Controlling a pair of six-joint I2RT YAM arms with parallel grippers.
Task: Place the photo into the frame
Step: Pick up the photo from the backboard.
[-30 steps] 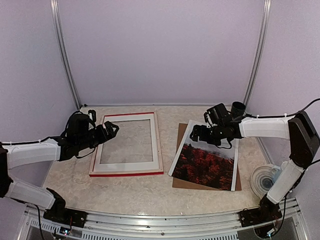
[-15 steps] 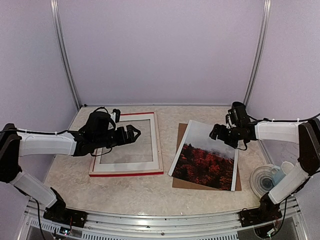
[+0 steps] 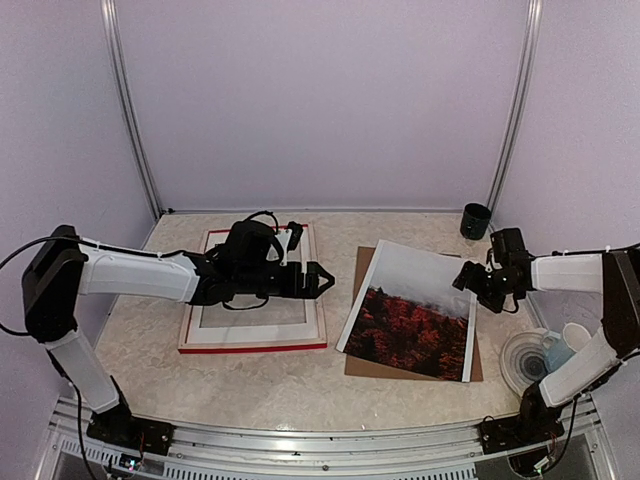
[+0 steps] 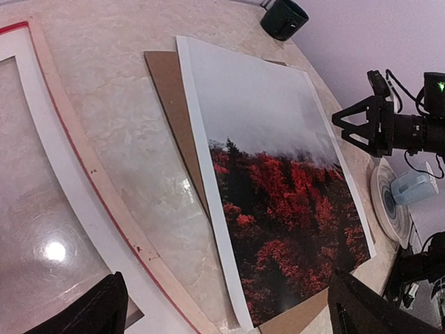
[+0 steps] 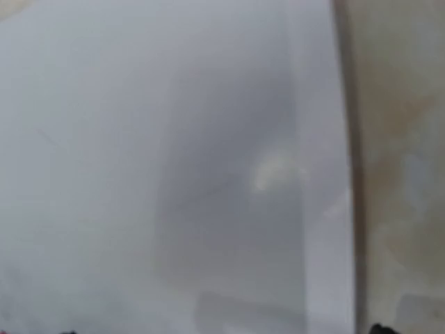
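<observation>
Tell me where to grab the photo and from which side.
Probably by the white border at its near-left corner, coming in low from the left. The photo lies flat, but that corner overhangs the brown panel beneath it, so one finger could slip underneath.

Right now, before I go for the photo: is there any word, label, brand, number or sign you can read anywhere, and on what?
None can be read in any view.
The photo: only red trees under mist, with a blank white border.
The frame: plain red and pale, no marking.
The black cup and the brown panel: nothing legible shows.
Right wrist view: too blurred to tell.
</observation>
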